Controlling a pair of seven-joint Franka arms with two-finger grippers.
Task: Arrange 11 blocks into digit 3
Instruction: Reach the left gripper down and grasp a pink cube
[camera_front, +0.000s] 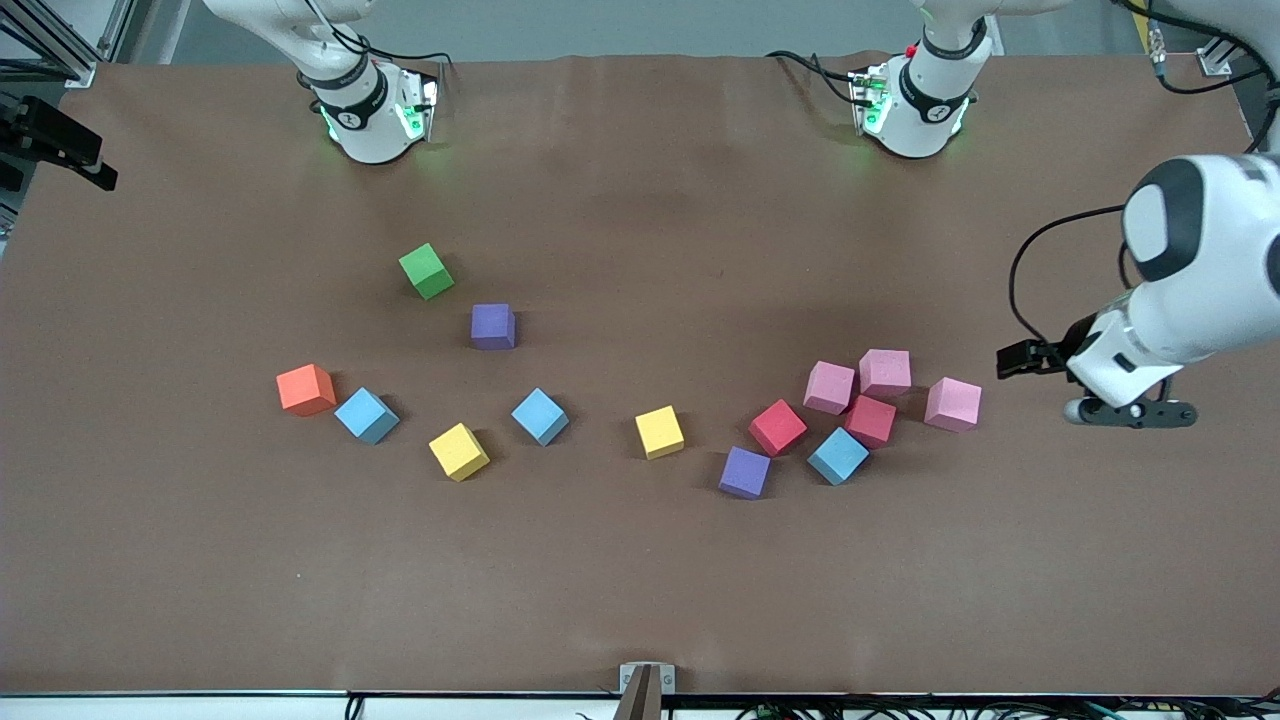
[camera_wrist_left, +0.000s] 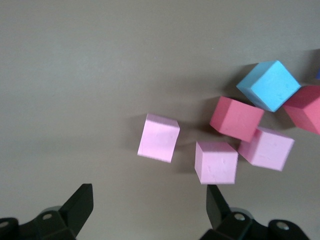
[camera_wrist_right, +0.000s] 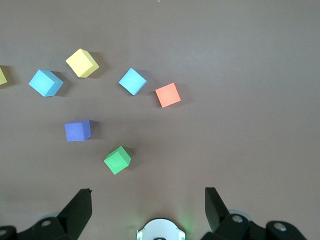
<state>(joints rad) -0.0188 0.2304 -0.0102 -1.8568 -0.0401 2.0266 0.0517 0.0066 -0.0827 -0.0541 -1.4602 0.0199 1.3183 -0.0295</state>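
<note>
Pink block (camera_front: 952, 404) apart at cluster's edge — left pincer (camera_wrist_left: 150, 210) wide above.

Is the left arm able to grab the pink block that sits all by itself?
Probably yes. The left gripper hangs open close to the lone pink block, which stands apart from the other pink blocks, so the fingers should fit around it.

White rounded arms, black bands, green lights, black cables.

Blocks (camera_front: 659, 432) lie in a loose arc across the table (camera_front: 640, 600), seven bunched toward the left arm's end; two sit at ten o'clock from its middle.
</note>
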